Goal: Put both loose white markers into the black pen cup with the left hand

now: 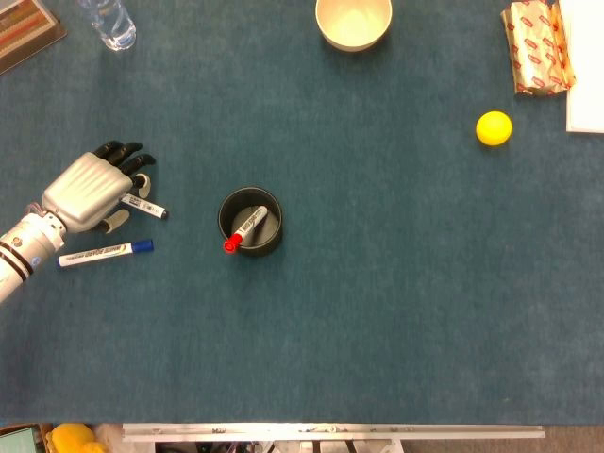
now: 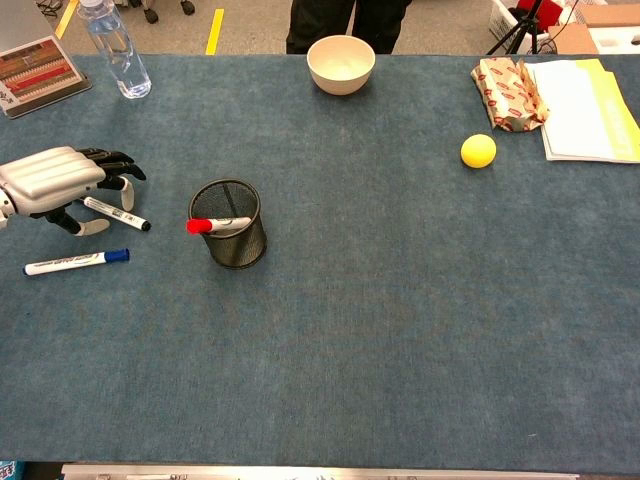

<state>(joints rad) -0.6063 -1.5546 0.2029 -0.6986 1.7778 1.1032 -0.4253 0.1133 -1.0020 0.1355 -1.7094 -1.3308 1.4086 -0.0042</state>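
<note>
A white marker with a black cap (image 1: 149,208) (image 2: 122,214) lies on the blue table at the left. My left hand (image 1: 90,189) (image 2: 55,180) hovers over its left end, fingers on the far side and thumb on the near side; no grip shows. A second white marker with a blue cap (image 1: 102,253) (image 2: 75,262) lies just in front of the hand. The black mesh pen cup (image 1: 270,238) (image 2: 240,248) stands to the right, holding a red-capped marker (image 1: 243,229) (image 2: 215,225). My right hand is out of both views.
A cream bowl (image 1: 353,21) sits at the far middle, and a water bottle (image 1: 109,21) and a book (image 1: 24,28) at the far left. A yellow ball (image 1: 493,127), a snack packet (image 1: 536,47) and papers (image 1: 585,66) are at the far right.
</note>
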